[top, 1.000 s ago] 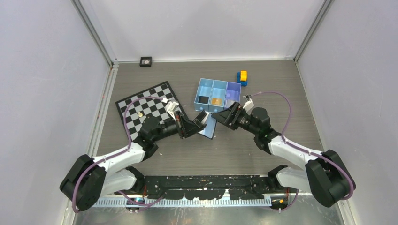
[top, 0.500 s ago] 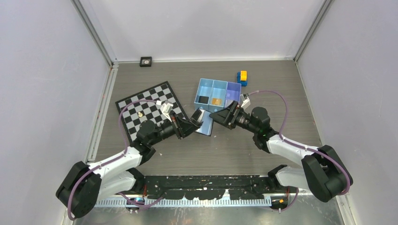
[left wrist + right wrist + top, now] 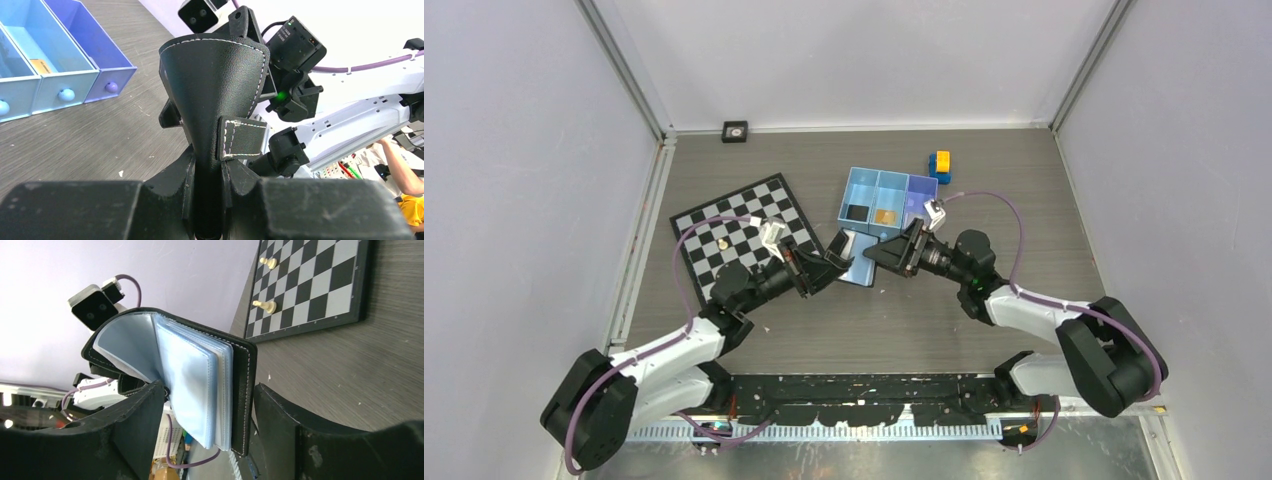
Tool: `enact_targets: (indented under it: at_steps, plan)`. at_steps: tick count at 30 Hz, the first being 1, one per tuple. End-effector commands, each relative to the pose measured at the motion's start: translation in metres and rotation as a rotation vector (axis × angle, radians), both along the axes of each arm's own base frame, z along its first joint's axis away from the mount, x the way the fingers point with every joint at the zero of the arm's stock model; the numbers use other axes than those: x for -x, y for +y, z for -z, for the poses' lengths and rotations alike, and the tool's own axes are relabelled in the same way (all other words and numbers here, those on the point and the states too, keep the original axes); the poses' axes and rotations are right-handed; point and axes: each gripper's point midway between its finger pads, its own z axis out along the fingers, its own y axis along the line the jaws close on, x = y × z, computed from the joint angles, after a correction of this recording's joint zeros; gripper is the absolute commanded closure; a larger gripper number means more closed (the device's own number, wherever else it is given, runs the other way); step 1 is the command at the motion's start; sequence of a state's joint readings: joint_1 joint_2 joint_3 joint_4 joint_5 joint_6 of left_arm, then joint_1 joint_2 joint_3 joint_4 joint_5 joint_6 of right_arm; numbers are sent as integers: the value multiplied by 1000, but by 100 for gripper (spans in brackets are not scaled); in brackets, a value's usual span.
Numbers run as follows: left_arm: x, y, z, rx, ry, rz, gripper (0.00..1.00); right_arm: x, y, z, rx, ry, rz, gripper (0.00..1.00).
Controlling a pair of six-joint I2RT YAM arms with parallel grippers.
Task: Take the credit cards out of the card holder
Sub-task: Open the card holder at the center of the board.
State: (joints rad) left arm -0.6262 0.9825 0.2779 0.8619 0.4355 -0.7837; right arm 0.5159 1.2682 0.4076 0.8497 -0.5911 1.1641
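The black card holder (image 3: 852,262) is held up off the table, open, with its pale blue sleeves fanned out. My left gripper (image 3: 829,266) is shut on its folded spine, seen close in the left wrist view (image 3: 215,80). My right gripper (image 3: 879,252) is open, its fingers on either side of the sleeves and one black cover (image 3: 246,390), with small gaps. No card shows in the sleeves (image 3: 195,370). A gold-orange flat card (image 3: 885,216) lies in the tray's middle compartment. The silvery-grey card is not clearly seen.
The light-blue three-compartment tray (image 3: 890,174) stands just behind the grippers, with a dark flat thing (image 3: 856,211) in its left compartment. A chessboard (image 3: 734,235) with small pieces (image 3: 264,305) lies to the left. Yellow-and-blue blocks (image 3: 940,165) are behind the tray.
Both grippers and the holder have shifted slightly left. My right gripper has come in around the holder's free edge.
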Motion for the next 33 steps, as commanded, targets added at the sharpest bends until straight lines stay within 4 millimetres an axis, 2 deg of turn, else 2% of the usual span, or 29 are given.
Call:
enact_targets:
  at_steps: [1,5,8,10,15,19,22,30,33]
  plan:
    - [0,-2,-25,75,-66,12,82,10,9,-33,-87,-101,-73,32]
    - [-9,1,-15,56,-27,-36,83,13,6,-39,-95,-123,-69,44]
    - [-25,8,5,-19,52,-133,85,15,4,-42,-99,-143,-58,45]
    - [-29,13,10,-45,63,-171,86,14,3,-42,-90,-146,-53,45]
    - [-31,14,12,-52,69,-182,86,15,4,-42,-86,-151,-59,47]
    - [-30,11,12,-56,71,-165,87,14,6,-38,-69,-143,-60,61]
    - [-31,12,12,-59,75,-171,87,13,6,-37,-66,-140,-62,65]
    - [-30,11,14,-67,82,-165,87,13,9,-36,-49,-136,-67,85]
    - [-29,8,14,-68,80,-146,81,11,10,-32,-25,-123,-59,89]
